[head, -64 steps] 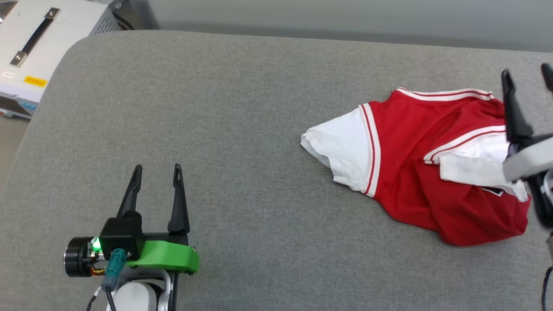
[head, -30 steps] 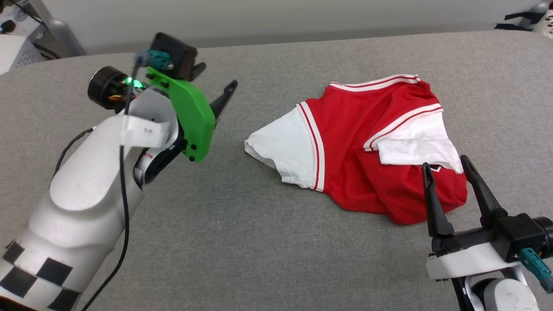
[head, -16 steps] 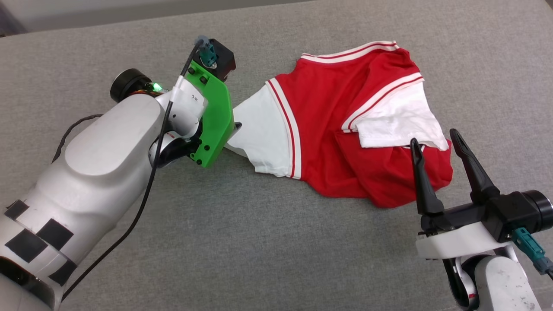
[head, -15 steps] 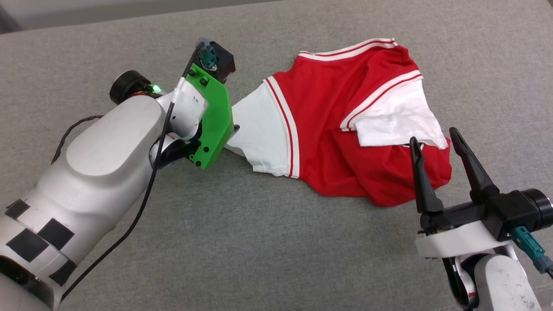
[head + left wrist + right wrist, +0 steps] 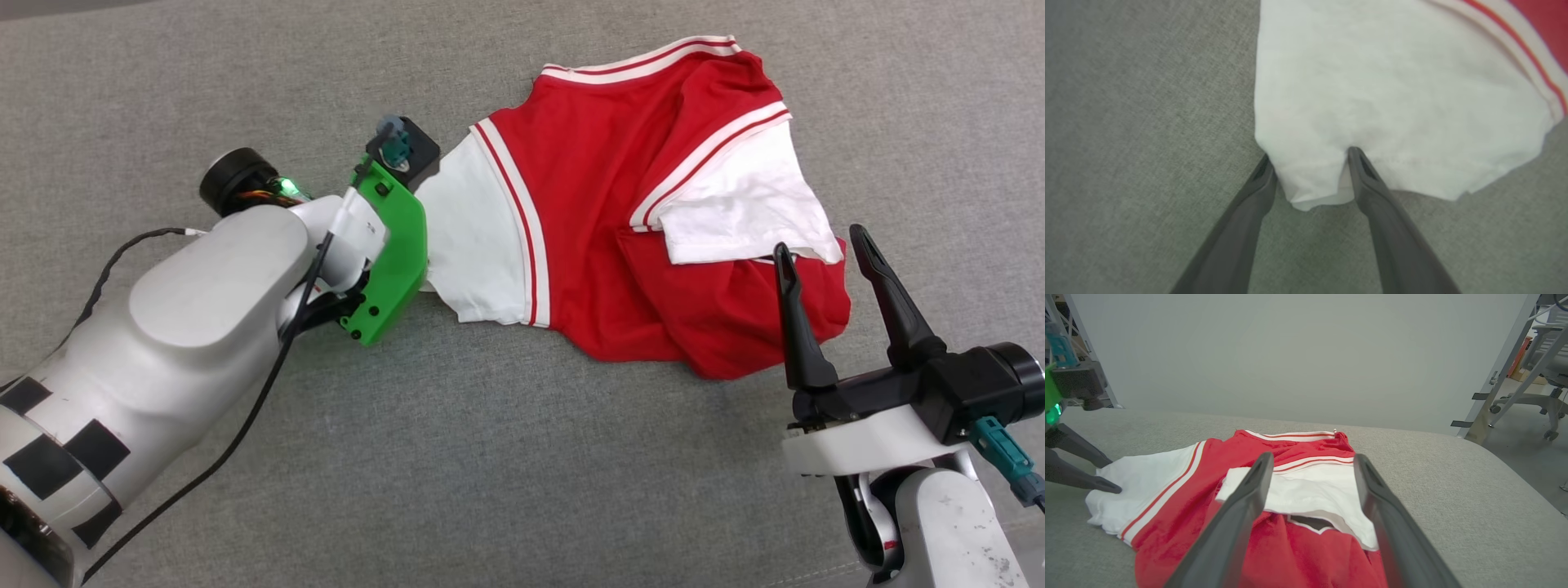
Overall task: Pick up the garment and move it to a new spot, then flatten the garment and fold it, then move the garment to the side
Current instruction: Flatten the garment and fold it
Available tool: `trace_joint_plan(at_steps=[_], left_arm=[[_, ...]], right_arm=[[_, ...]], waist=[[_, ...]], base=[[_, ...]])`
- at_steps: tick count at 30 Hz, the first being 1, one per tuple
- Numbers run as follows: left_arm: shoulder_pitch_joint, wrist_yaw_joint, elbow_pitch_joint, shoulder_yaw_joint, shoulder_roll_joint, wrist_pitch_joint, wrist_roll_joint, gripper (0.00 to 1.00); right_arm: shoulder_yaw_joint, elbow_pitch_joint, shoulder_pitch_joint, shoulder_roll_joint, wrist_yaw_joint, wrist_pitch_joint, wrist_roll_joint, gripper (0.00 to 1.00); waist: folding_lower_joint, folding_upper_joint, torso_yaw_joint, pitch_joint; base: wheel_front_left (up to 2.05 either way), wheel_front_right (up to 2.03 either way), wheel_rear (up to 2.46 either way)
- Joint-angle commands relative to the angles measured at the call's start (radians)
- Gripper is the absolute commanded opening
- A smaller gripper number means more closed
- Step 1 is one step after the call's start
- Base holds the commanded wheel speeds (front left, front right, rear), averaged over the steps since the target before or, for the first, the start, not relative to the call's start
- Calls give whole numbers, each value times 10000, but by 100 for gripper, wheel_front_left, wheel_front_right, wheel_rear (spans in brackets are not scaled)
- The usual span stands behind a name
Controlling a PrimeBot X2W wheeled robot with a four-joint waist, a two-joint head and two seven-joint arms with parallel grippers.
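Note:
The garment [image 5: 604, 204] lies crumpled on the grey table, red with white sleeves and striped trim. Its left white sleeve [image 5: 1372, 94] points toward my left arm. My left gripper [image 5: 1308, 157] is down at that sleeve's corner, open, with the corner of white fabric between its two fingers. In the head view its green mount [image 5: 392, 245] hides the fingertips. The right wrist view shows the left gripper [image 5: 1112, 475] touching the sleeve's edge. My right gripper [image 5: 820, 242] stands open just in front of the garment's near right side, over the folded right sleeve [image 5: 1306, 490], holding nothing.
The grey padded table [image 5: 490, 474] spreads out on all sides of the garment. In the right wrist view a pale wall stands behind the table's far edge, and a metal frame post [image 5: 1498, 371] and an office chair [image 5: 1547, 375] stand off to the right.
The head camera has tilted down. My left gripper came down from above the table to the left sleeve's corner, and its fingers now straddle the fabric. The right gripper has stayed open beside the garment.

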Motion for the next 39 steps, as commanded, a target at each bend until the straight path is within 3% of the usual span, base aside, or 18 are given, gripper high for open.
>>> trace_joint_plan(at_steps=[1, 9, 14, 19, 27, 33, 34, 35, 39], left_arm=[[295, -19, 57, -277, -31, -133, 123, 0], [-106, -19, 273, -158, -23, -3113, -41, 0], [193, -19, 547, 138, 430, -4260, -499, 0], [805, -7, 1121, 276, 1062, -4629, -819, 0], [2158, 206, 2010, 343, 1621, -4729, -1518, 0], [2884, 160, 2651, 354, 1525, -4829, -1946, 0], [2950, 155, 2708, 367, 1450, -4917, -1979, 31], [3001, 185, 2785, 391, 1342, -5119, -1967, 100], [3110, 598, 3007, 634, 952, -6510, -1777, 100]], right_arm=[[30, 21, -191, 18, -6, -47, 49, 100], [-244, 119, 113, 19, -6, -47, -73, 100], [-419, 195, 451, 19, -6, -47, -109, 100], [-437, 314, 575, 20, -6, -47, -149, 100], [-503, 440, 661, -27, -6, -47, -219, 100], [-664, 531, 795, -61, -6, -47, -224, 100], [-685, 547, 827, -61, -6, -47, -221, 100], [-709, 566, 874, -60, -6, -47, -218, 100], [-849, 667, 980, -114, -6, -47, -147, 100]], waist=[[0, 0, 80, -37], [0, 0, 667, -801], [0, 0, 1150, -1259], [0, 0, 1480, -1477], [0, 0, 1622, -1543], [0, 0, 1625, -1634], [0, 0, 1641, -1679], [0, 0, 1662, -1744], [0, 0, 1748, -2092]], base=[[0, 0, 0], [0, 0, 0], [0, 0, 0], [0, 0, 0], [0, 0, 0], [0, 0, 0], [0, 0, 0], [0, 0, 0], [0, 0, 0]])
